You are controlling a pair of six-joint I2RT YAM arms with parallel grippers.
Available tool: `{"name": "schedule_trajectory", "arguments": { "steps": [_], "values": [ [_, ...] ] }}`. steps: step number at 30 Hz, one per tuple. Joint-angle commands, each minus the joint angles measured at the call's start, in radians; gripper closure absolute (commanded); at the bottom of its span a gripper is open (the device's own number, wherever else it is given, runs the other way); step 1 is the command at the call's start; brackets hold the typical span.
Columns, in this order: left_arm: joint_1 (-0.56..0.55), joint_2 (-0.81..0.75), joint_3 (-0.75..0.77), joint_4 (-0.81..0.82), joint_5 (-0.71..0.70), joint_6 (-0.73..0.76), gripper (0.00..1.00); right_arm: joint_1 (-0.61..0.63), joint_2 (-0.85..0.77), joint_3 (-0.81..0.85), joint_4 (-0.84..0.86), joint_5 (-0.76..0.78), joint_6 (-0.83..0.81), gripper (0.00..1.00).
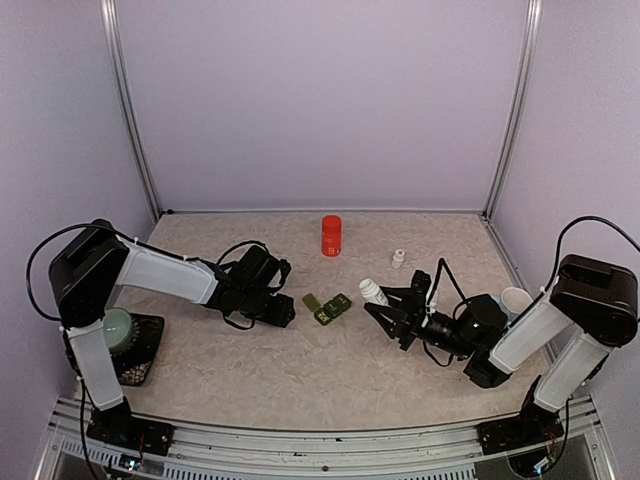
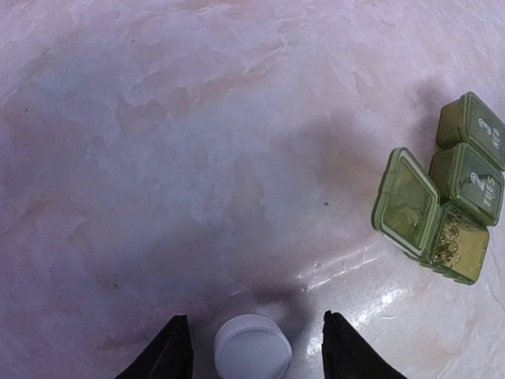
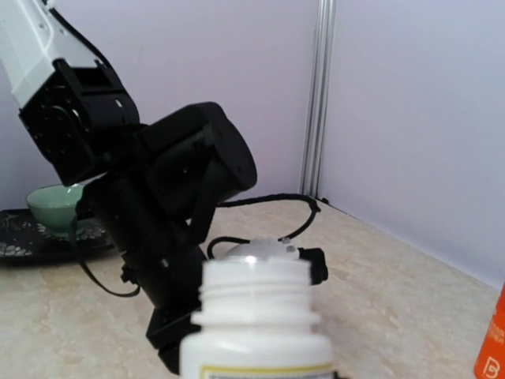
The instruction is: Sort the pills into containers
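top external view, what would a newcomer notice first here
The bright red bottle standing alone at the far middle of the table draws the eye first. Next comes the uncapped white bottle gripped by the right end effector, just right of the green pill containers at the centre, one lid open.
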Motion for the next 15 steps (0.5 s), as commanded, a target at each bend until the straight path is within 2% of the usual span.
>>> {"name": "schedule_trajectory", "arguments": {
  "steps": [1,9,15],
  "values": [
    [-0.002,0.013,0.022,-0.013,-0.013,-0.003,0.46,0.006,-0.028,-0.013,0.081,-0.008,-0.013,0.94],
    [-0.010,-0.001,0.018,-0.028,-0.024,-0.003,0.50,0.005,-0.055,-0.010,0.053,0.001,-0.024,0.94],
    [-0.012,-0.003,0.007,-0.023,-0.032,-0.003,0.64,0.005,-0.065,-0.006,0.031,0.002,-0.025,0.94]
  ]
}}
